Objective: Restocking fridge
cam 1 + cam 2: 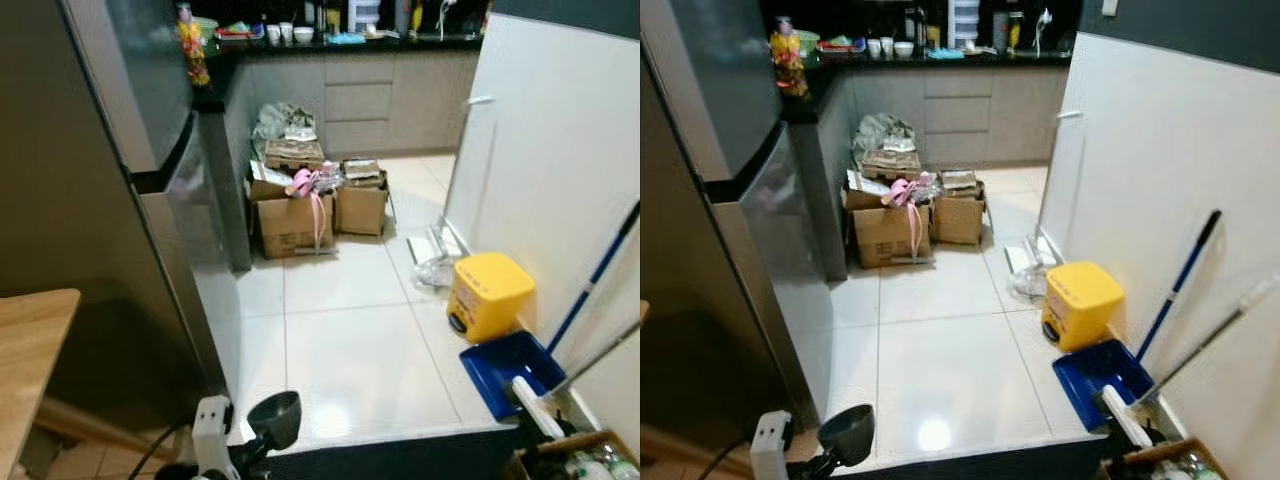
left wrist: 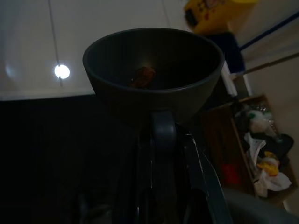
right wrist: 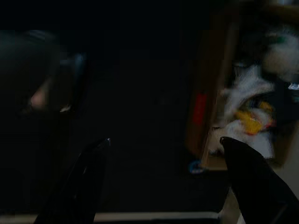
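A tall grey fridge (image 1: 170, 190) stands on my left with its doors closed. Low in front of me my left gripper (image 1: 252, 447) is shut on the handle of a dark bowl (image 1: 274, 418). In the left wrist view the bowl (image 2: 154, 70) is seen from its open side, with a small reddish-brown lump (image 2: 143, 77) inside, and both fingers clamp its handle. My right gripper (image 3: 163, 177) hangs in the dark over a black mat, its two fingers wide apart and open, with nothing between them.
Cardboard boxes (image 1: 300, 210) are piled by the counter ahead. A yellow bin (image 1: 490, 295), a blue dustpan (image 1: 510, 365) and long handles line the white wall on the right. A box of rubbish (image 1: 575, 460) sits at my right foot. A wooden table (image 1: 30, 350) juts in on the left.
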Controlling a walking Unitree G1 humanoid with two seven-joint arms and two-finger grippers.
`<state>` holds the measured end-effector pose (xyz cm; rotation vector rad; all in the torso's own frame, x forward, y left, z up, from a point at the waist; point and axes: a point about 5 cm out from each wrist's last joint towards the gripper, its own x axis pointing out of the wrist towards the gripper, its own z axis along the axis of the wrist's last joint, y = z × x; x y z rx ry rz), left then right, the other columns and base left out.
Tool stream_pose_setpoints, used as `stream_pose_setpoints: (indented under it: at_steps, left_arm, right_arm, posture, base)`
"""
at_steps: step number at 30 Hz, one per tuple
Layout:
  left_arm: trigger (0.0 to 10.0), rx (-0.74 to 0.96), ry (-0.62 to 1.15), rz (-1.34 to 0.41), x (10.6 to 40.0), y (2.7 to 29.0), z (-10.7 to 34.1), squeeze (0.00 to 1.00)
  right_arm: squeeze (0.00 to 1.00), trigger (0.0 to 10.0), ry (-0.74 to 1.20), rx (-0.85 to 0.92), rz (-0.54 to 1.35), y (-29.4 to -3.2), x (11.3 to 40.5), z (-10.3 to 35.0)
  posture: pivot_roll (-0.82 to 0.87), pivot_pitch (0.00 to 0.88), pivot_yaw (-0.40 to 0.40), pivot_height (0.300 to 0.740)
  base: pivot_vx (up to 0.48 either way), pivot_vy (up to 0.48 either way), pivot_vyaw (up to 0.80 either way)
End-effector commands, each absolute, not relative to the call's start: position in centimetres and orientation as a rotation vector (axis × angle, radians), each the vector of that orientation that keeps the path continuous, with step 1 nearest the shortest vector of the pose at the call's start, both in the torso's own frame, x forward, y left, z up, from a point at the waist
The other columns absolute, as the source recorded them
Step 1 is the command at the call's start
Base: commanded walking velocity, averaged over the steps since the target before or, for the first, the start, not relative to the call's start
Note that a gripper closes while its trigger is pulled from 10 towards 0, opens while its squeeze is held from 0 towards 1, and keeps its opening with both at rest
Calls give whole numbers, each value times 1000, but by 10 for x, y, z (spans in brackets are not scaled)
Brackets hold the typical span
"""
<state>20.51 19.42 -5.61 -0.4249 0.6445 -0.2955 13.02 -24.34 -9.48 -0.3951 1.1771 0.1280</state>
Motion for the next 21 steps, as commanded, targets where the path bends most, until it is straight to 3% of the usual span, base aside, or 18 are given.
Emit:
stream_pose_setpoints:
  at_steps: [1, 21]
  left_arm:
    - [10000, -420, 641, -310, 208, 191, -55, 0]
    - [10000, -398, 628, -282, 212, 189, -54, 0]
  right_arm:
    - [0, 10000, 1179, -393, 116, -246, 130, -94]
    - [0, 10000, 1172, -326, 94, -243, 130, -95]
  posture:
    - [-96, 0, 22, 740]
    - [-113, 0, 27, 740]
  base:
    - [341, 0, 0]
    - [316, 0, 0]
